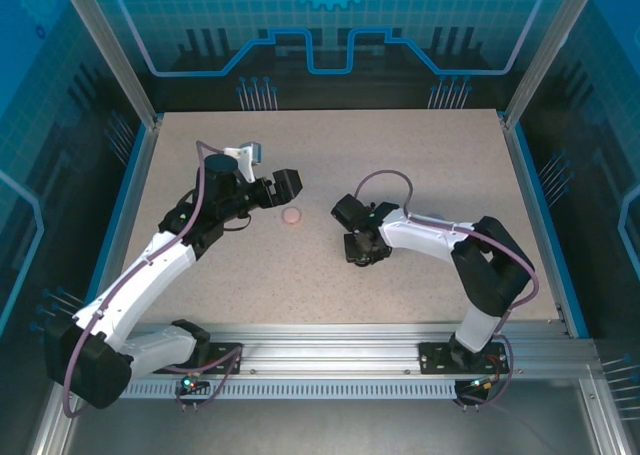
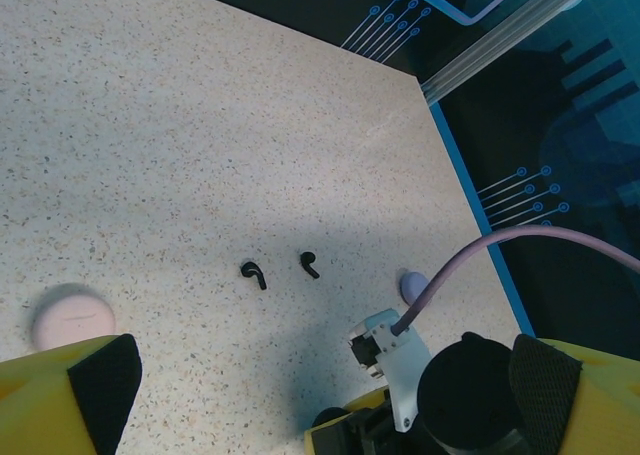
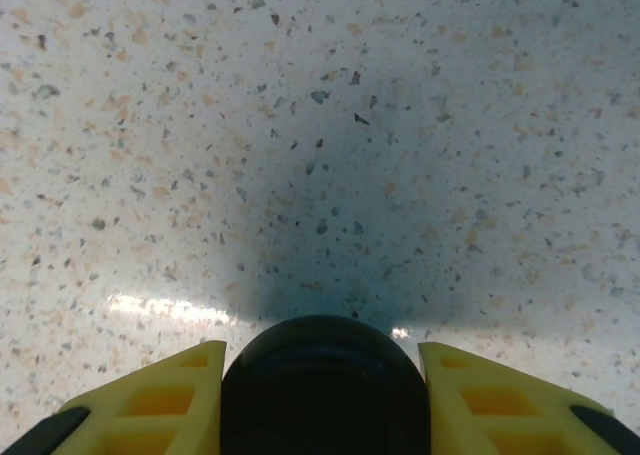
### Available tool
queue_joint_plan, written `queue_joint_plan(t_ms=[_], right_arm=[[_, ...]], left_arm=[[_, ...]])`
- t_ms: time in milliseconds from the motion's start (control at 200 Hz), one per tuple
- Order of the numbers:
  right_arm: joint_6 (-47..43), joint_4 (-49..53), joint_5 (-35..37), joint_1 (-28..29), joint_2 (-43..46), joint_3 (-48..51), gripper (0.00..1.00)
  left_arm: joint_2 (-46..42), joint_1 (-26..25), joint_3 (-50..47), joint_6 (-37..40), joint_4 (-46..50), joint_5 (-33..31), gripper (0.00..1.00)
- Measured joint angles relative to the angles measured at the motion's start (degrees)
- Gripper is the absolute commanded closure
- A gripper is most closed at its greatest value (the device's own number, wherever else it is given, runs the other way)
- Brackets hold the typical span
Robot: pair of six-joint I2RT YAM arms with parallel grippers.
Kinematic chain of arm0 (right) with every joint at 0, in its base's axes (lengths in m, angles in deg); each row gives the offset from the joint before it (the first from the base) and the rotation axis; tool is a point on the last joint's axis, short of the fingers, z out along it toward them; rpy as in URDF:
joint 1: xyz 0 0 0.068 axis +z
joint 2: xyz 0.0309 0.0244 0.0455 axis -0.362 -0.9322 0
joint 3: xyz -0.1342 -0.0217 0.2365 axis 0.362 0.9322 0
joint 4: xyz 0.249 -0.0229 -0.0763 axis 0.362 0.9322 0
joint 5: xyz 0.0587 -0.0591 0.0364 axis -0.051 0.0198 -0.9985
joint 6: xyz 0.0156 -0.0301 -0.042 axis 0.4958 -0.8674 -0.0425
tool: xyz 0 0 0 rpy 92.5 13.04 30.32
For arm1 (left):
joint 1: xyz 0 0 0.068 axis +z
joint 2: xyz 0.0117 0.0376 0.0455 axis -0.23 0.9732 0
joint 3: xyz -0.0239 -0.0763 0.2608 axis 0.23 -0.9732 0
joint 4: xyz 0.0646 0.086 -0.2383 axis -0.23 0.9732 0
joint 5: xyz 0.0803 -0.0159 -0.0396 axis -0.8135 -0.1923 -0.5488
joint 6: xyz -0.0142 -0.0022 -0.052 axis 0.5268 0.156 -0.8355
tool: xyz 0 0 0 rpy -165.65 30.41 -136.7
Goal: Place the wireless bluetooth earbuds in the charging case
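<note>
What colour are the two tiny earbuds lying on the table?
The earbuds are both black. The left wrist view shows them best.

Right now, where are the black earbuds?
In the left wrist view, the black earbuds lie mid-frame on the table, between the pink case and a lilac item.

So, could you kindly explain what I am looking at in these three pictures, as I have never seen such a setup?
These are two robot arms bolted to a speckled table. One picture looks down from above; the other two come from a camera on each wrist, with yellow fingers in view. The left gripper is open and empty. Its camera sees two tiny black stemmed earbuds lying on the table, and a pale pink round case apart from them. The right gripper is closed on a round black object, likely a charging case.
</note>
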Motion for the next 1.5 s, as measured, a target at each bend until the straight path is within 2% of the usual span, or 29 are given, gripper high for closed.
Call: queue_joint_plan(t_ms=[135,275,515,675,825,900,1056,1186,1351,1501], right_arm=[[0.61,-0.24,0.02,0.07,-3.04,-0.83,0.68],[1.14,-0.44,-0.04,0.11,-4.76,-2.62,0.54],[1.86,1.29,-0.02,0.48,-6.91,-4.72,0.46],[1.81,2.14,0.04,0.7,-7.45,-5.62,0.5],[1.44,2.75,0.04,0.7,-7.54,-6.05,0.65],[1.4,2.8,0.02,0.7,-7.56,-6.08,0.69],[1.38,2.91,-0.46,0.33,-7.26,-6.12,0.7],[1.62,3.26,-3.3,-1.16,-5.73,-6.6,0.71],[4.26,3.04,-7.08,-6.03,-1.05,-12.13,0.72],[9.03,1.46,-9.9,-10.93,0.85,-19.65,0.71]], left_arm=[[0.04,-0.52,0.0,0.0,-0.02,-0.85,0.01],[0.57,-0.96,0.0,0.0,-0.02,-1.55,0.01],[1.57,-1.11,0.0,0.04,-0.02,-1.7,0.01],[1.6,-1.11,0.04,0.15,-0.02,-1.7,0.01],[1.66,-1.11,0.07,0.22,-0.02,-1.7,0.01],[1.66,-1.11,0.07,0.22,-0.02,-1.7,0.01],[1.57,-1.11,-1.49,0.17,-2.69,-1.66,0.01],[0.79,-1.11,-8.48,-0.35,-9.46,-1.66,0.01],[0.42,-1.11,-18.23,-2.38,-18.56,-1.46,0.01],[2.54,-1.42,-21.38,-3.43,-27.89,-0.92,0.01]])
